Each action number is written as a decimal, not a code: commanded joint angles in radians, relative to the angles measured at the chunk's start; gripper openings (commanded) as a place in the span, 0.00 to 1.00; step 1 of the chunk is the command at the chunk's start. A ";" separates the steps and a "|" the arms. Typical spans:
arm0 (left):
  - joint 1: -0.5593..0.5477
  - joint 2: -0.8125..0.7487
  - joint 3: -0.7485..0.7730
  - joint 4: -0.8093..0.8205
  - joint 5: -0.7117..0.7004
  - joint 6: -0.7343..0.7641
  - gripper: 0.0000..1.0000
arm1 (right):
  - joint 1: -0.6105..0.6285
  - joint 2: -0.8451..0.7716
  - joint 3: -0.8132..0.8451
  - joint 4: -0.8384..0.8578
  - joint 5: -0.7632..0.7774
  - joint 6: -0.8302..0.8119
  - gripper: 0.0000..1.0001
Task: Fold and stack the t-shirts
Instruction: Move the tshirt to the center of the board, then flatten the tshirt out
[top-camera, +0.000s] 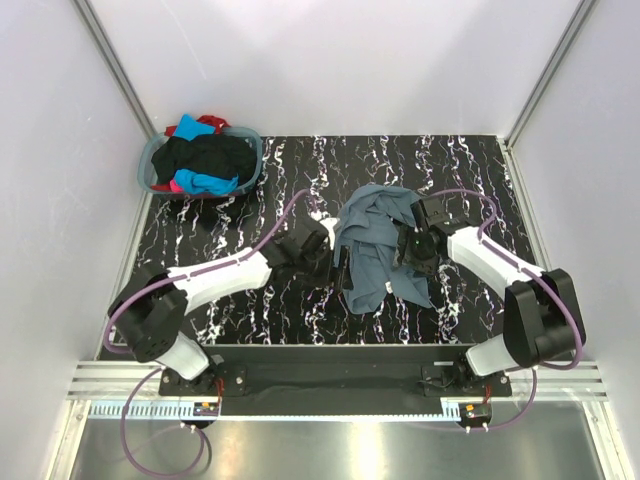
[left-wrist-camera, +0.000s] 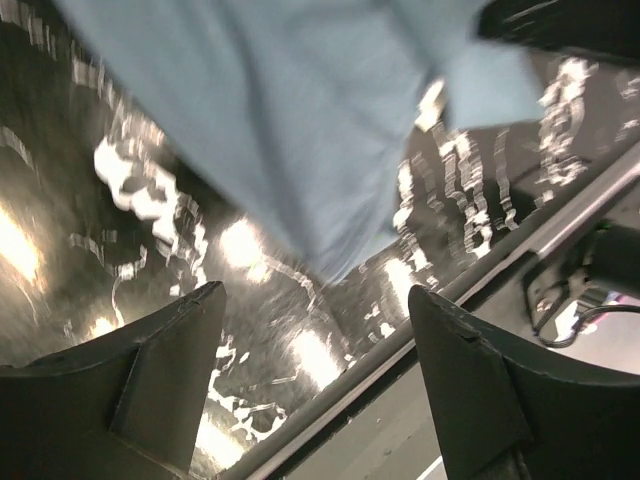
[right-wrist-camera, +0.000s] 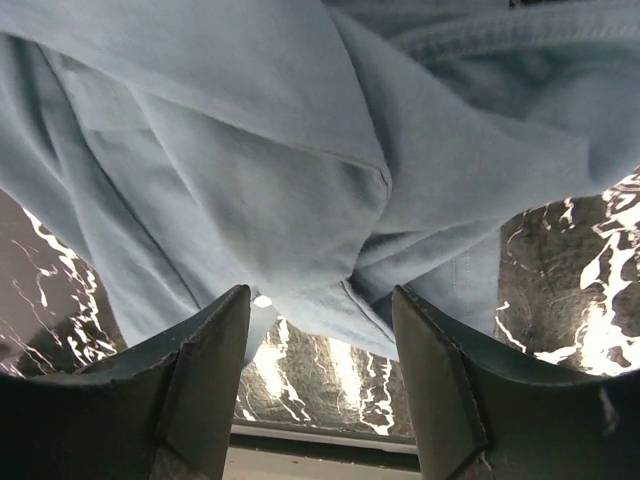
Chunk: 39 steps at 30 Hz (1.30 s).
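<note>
A slate blue-grey t-shirt (top-camera: 375, 245) lies crumpled mid-table between my two grippers. My left gripper (top-camera: 335, 255) sits at its left edge, open and empty; in the left wrist view the shirt (left-wrist-camera: 290, 120) lies beyond the open gripper (left-wrist-camera: 315, 370). My right gripper (top-camera: 408, 250) is at the shirt's right side, open, with folds of the shirt (right-wrist-camera: 300, 170) just ahead of the gripper (right-wrist-camera: 320, 370) and nothing between the jaws. Black, turquoise, red and pink shirts (top-camera: 205, 160) are piled in the basket.
The round grey-blue laundry basket (top-camera: 152, 165) stands at the table's far left corner. The table top (top-camera: 470, 170) is black marble-patterned. A metal rail (top-camera: 330, 385) runs along the near edge; white walls enclose the sides.
</note>
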 joint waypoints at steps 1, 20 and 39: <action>-0.014 -0.021 -0.028 0.100 -0.027 -0.083 0.80 | -0.003 -0.055 -0.037 0.028 -0.038 0.005 0.67; -0.007 0.217 0.138 0.007 -0.226 -0.058 0.00 | -0.003 -0.152 -0.068 -0.035 -0.031 0.026 0.72; 0.298 0.334 0.403 -0.047 -0.103 0.064 0.00 | 0.217 -0.060 -0.081 0.179 -0.122 0.065 0.68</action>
